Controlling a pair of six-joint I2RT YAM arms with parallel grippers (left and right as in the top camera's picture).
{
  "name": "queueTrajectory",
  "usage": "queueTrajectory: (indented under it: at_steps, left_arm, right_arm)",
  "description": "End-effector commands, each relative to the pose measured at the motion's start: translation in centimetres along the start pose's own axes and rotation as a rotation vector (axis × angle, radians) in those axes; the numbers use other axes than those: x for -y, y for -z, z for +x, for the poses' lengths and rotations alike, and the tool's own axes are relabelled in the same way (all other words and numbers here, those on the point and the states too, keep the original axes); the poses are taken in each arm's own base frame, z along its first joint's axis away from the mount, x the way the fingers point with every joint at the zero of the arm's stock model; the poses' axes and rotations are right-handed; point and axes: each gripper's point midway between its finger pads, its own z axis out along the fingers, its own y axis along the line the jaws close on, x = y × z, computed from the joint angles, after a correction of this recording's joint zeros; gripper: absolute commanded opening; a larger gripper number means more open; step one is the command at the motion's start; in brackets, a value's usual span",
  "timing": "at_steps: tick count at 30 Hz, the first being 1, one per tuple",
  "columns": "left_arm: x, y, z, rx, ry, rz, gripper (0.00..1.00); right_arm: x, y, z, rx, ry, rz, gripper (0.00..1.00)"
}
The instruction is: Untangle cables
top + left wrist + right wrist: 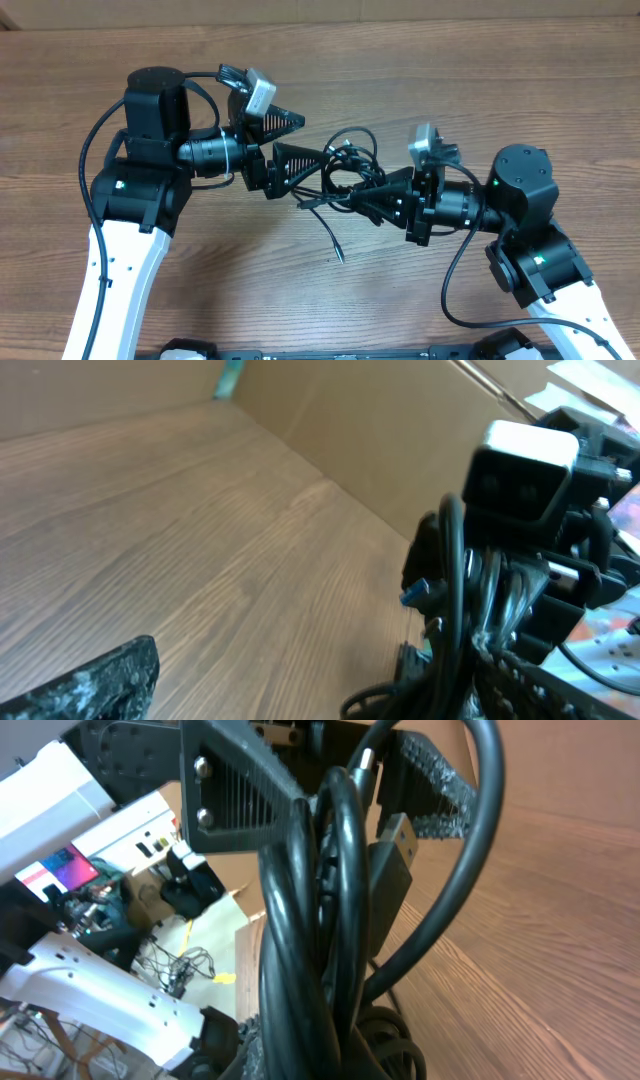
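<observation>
The cables [348, 168] hang bunched in the air above the middle of the bench [520, 70]. The right gripper [365, 195] has its fingers together, clamped on the bundle, while the left gripper [312, 138] has its fingers wide apart beside the loops and holds nothing. Risk: a pull from the single clamp may tighten the knot or drag the whole bundle, and the trailing plug end [340, 258] may snag. The bench is bare wood-grain, with a cardboard wall [400, 450] along its far edge.

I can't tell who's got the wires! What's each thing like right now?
cables, tangled in a bunch, one loose end trailing out.
left gripper, jaws open wide.
right gripper, jaws shut on the cables.
</observation>
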Motion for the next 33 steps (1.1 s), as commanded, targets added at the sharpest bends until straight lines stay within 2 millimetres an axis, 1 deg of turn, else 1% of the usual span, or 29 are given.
queueTrajectory:
  at_steps: [1,2,3,5,6,8,10,12,13,14,16,17,18,19,21,24,25,26,28,30,33]
  left_arm:
    - [3.0,0.5,0.0,0.009,-0.153,0.138,1.0]
    - [3.5,0.5,0.0,0.011,-0.176,0.165,1.0]
    - [4.5,0.7,0.1,0.017,-0.221,0.226,0.98]
    - [5.7,1.1,0.4,0.028,-0.281,0.301,0.91]
    - [6.1,1.2,0.4,0.034,-0.303,0.325,0.89]
    - [6.3,1.3,0.4,0.038,-0.321,0.333,0.87]
    - [6.3,1.3,0.5,0.038,-0.32,0.337,0.8]
    - [6.4,1.3,0.5,0.039,-0.319,0.344,0.79]
    - [6.5,1.3,0.5,0.039,-0.319,0.346,0.79]
    - [6.4,1.3,0.5,0.039,-0.319,0.345,0.74]
    - [6.4,1.3,0.5,0.039,-0.32,0.345,0.72]
    - [6.4,1.3,0.5,0.039,-0.32,0.345,0.69]
    - [6.4,1.3,0.5,0.039,-0.32,0.344,0.61]
    - [6.4,1.3,0.5,0.039,-0.319,0.345,0.57]
    - [6.5,1.2,0.5,0.036,-0.318,0.35,0.56]
    - [7.1,0.5,0.9,0.021,-0.32,0.38,0.57]
    - [7.2,0.3,1.0,0.017,-0.322,0.384,0.54]
    - [7.3,-0.1,1.2,0.006,-0.323,0.377,0.34]
    - [7.4,-0.5,1.4,-0.004,-0.328,0.376,0.05]
    - [7.5,-0.5,1.3,-0.003,-0.331,0.377,0.04]
    - [7.4,-0.5,1.2,0.002,-0.34,0.372,0.04]
  right_arm:
    - [-0.9,0.3,-1.4,0.037,-0.052,-0.019,0.04]
    - [-0.9,0.3,-1.5,0.039,-0.054,-0.02,0.04]
    - [-0.9,0.3,-1.5,0.04,-0.056,-0.018,0.04]
    - [-0.9,0.3,-1.7,0.047,-0.069,-0.02,0.04]
    - [-1.0,0.3,-2.0,0.054,-0.078,-0.024,0.04]
    - [-1.6,0.4,-2.8,0.078,-0.084,-0.05,0.04]
    - [-2.4,0.5,-3.6,0.099,-0.071,-0.081,0.04]
    - [-2.5,0.5,-3.8,0.105,-0.073,-0.085,0.04]
    - [-2.6,0.5,-3.7,0.102,-0.072,-0.091,0.04]
    - [-3.0,0.5,-3.5,0.088,-0.07,-0.113,0.04]
    - [-3.7,0.6,-3.1,0.065,-0.067,-0.152,0.04]
    - [-3.9,0.6,-3.0,0.059,-0.066,-0.162,0.04]
    - [-3.9,0.6,-3.0,0.058,-0.067,-0.163,0.04]
    - [-4.0,0.5,-3.0,0.056,-0.065,-0.168,0.04]
    - [-4.4,0.3,-2.9,0.051,-0.063,-0.18,0.04]
    - [-4.8,0.0,-2.6,0.042,-0.058,-0.197,0.04]
    - [-4.8,0.0,-2.6,0.042,-0.059,-0.196,0.04]
    - [-4.8,0.0,-2.6,0.042,-0.059,-0.196,0.04]
    - [-4.8,0.0,-2.6,0.041,-0.061,-0.196,0.04]
    - [-4.8,0.0,-2.5,0.038,-0.066,-0.196,0.04]
    - [-4.1,0.0,-1.6,0.009,-0.123,-0.173,0.04]
